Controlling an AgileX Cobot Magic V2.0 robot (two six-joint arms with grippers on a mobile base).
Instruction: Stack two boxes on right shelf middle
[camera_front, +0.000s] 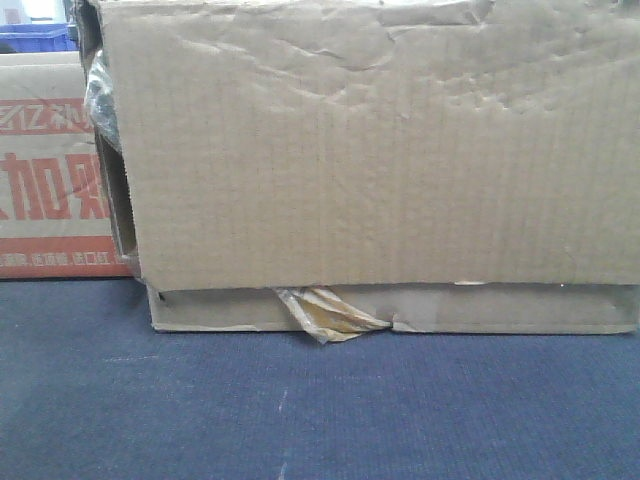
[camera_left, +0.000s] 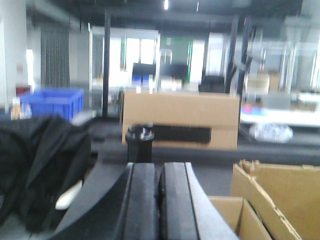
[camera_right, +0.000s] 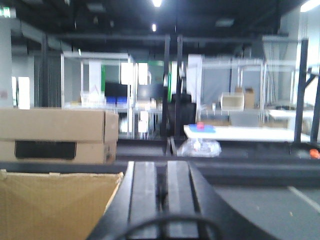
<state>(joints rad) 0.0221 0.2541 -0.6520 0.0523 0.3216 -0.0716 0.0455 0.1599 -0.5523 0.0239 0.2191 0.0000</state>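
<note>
The plain box (camera_front: 370, 160) is sitting on the dark blue surface (camera_front: 300, 410), filling the front view. The left end effector (camera_left: 159, 172) and right end effector (camera_right: 161, 172) are hanging clenched and empty, flanking it. I'd say they are needing to press opposite sides evenly before lifting.

The front view shows two boxes, one plain box (camera_front: 380, 160) and one printed box (camera_front: 50, 170), plus one blue bin (camera_front: 35, 38). Each wrist view shows two boxes, one closed box (camera_left: 180, 117) and one open box (camera_left: 280, 195). The left wrist view adds one blue bin.
</note>
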